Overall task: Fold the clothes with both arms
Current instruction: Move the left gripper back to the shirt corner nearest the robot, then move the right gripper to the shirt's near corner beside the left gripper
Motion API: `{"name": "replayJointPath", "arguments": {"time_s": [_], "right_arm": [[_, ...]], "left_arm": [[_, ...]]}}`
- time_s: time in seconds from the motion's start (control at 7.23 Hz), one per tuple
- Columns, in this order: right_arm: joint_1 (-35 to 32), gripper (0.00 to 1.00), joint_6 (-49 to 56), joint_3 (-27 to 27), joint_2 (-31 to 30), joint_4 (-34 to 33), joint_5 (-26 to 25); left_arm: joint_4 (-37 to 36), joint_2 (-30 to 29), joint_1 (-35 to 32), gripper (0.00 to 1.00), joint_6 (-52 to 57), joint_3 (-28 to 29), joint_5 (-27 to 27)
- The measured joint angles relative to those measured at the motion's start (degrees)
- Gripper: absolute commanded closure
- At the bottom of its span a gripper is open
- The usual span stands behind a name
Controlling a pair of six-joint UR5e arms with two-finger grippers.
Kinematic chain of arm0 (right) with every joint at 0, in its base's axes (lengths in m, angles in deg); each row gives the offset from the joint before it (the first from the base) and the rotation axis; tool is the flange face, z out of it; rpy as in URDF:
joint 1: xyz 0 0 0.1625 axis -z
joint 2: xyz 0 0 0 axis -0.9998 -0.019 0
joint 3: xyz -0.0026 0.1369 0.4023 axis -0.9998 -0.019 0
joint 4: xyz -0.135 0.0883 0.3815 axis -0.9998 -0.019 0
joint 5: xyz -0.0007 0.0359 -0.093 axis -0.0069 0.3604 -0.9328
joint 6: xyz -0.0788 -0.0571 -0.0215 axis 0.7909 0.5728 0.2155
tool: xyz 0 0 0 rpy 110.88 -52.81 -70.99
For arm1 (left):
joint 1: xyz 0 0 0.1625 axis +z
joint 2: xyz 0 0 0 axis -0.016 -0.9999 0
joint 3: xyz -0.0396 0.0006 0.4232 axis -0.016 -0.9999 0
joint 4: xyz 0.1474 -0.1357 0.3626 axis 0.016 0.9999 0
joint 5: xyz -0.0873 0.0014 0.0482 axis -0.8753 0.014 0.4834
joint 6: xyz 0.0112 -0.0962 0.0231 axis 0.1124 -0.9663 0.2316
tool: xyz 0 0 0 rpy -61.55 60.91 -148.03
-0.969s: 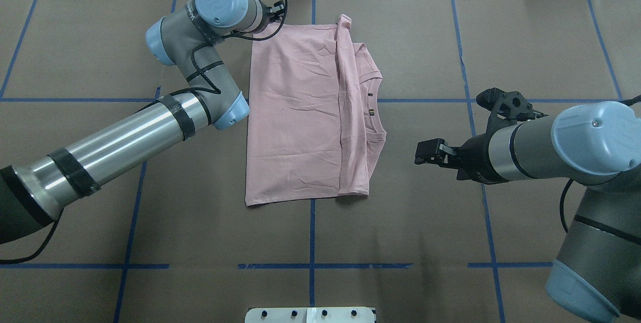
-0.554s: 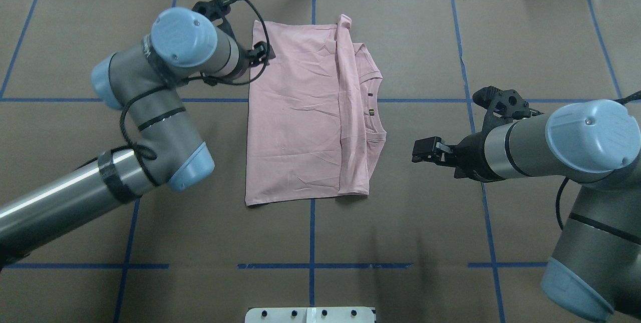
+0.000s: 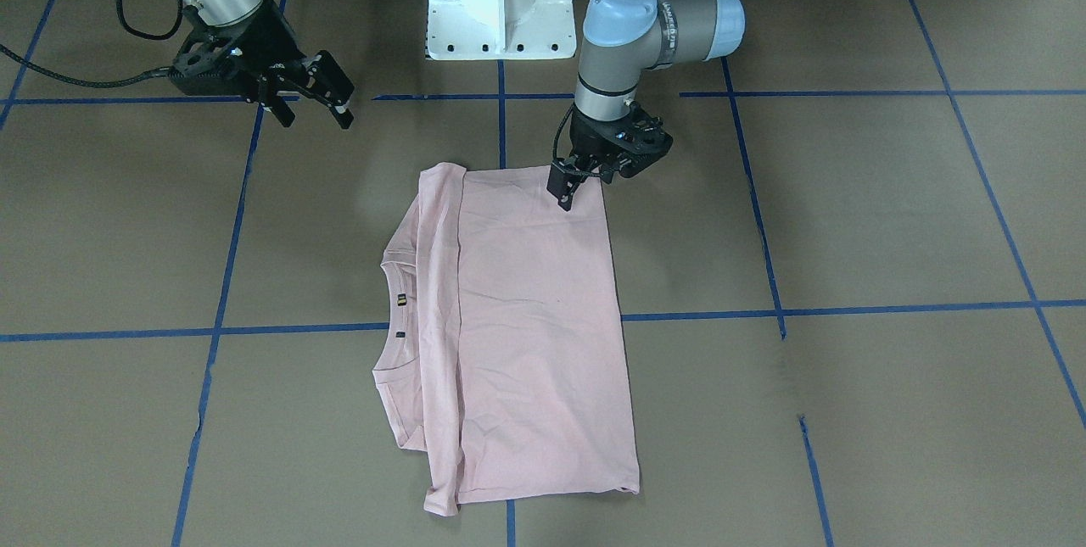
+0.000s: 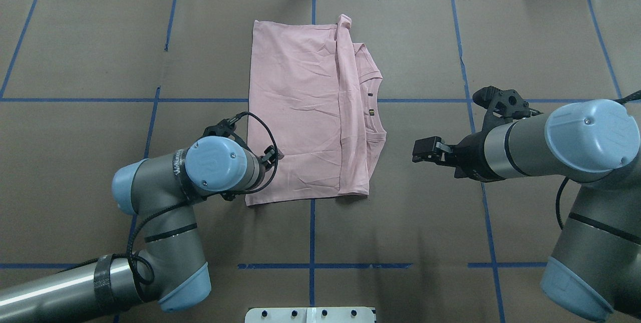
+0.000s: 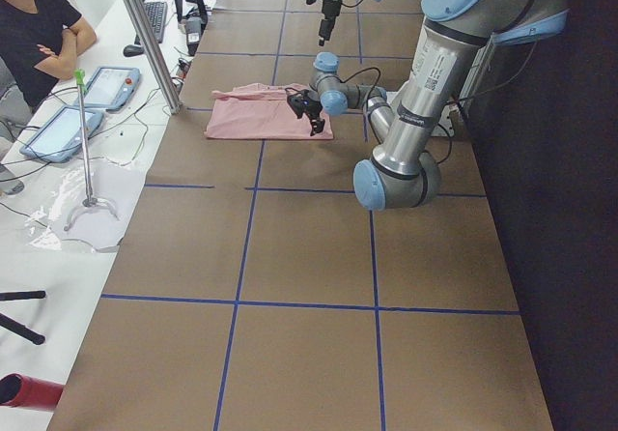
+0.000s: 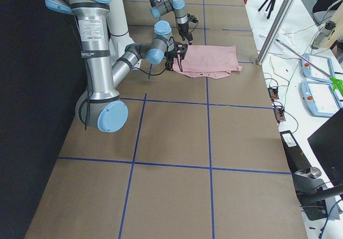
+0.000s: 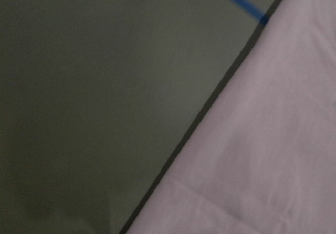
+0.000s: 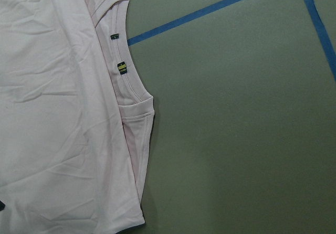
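Exterior front-facing view places the pink shirt point(image 3: 534, 318) flat at the centre of the surface point(image 3: 848, 216), plain side up. A top layer is folded across it, so the neckline point(image 3: 400, 322) and a narrow strip of the layer beneath show along the edge toward the robot's right. I judge that at least one fold is in place and that a further fold is not yet made. The left end effector point(image 3: 570, 186) points down at the shirt corner nearest the robot's base on its left side. Its fingers are parted, but I cannot tell from any view whether they touch the cloth. The left wrist-mounted view is blurred and very close. It shows only the shirt's edge running diagonally across bare surface, which agrees with a position low over that edge. I judge this placement to be a line-up for pinching the corner, since a corner grip lets the layer be carried across without bunching. The right end effector point(image 3: 316, 102) hangs well apart from the shirt on the neckline side, fingers spread and empty. Its wrist-mounted view looks along the neckline and the folded edge. I judge it is held there to stay clear with its side of the garment in sight. An even fold would call for a matching grip on that side.
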Motion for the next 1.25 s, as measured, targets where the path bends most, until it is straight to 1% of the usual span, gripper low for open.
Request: {"name": "replayJointPath", "arguments": {"time_s": [0.14, 0.55, 0.97, 1.11, 1.25], "right_arm": [[0.03, 0.00, 0.00, 0.00, 0.03, 0.04, -0.01], [0.06, 0.00, 0.00, -0.01, 0.12, 0.07, -0.02], [0.06, 0.00, 0.00, -0.08, 0.10, 0.07, -0.02], [0.06, 0.00, 0.00, -0.08, 0.10, 0.07, -0.02], [0.06, 0.00, 0.00, -0.08, 0.10, 0.07, -0.02]], "left_arm": [[-1.75, 0.03, 1.41, 0.07, -1.84, -0.51, 0.35], [-7.07, 0.27, 2.28, 0.09, -2.88, -4.85, 0.47], [-7.79, 0.25, 2.97, 0.09, -2.91, -4.22, 0.55], [-7.87, 0.15, 3.02, 0.12, -2.92, -3.40, 0.61], [-7.92, 0.09, 3.02, 0.17, -2.94, -2.73, 0.64]]}}
